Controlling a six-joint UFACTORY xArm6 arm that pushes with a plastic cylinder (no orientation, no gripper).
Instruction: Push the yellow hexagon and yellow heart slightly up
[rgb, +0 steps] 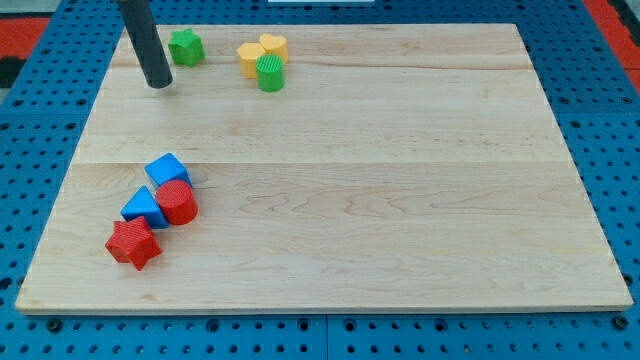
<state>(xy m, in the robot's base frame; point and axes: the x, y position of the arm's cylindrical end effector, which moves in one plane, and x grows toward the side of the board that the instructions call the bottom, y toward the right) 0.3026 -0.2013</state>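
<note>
On the wooden table (330, 200), my tip (160, 85) is moving near the view's top left, just left of the green star (185, 46). There is no pincer, only the rod. The yellow hexagon (250, 59) and yellow heart (273, 45) sit touching near the top edge, the green cylinder (270, 72) against them.

yellow hexagon (250, 58) and yellow heart (274, 45), touching side by side, near the board's top edge
</note>
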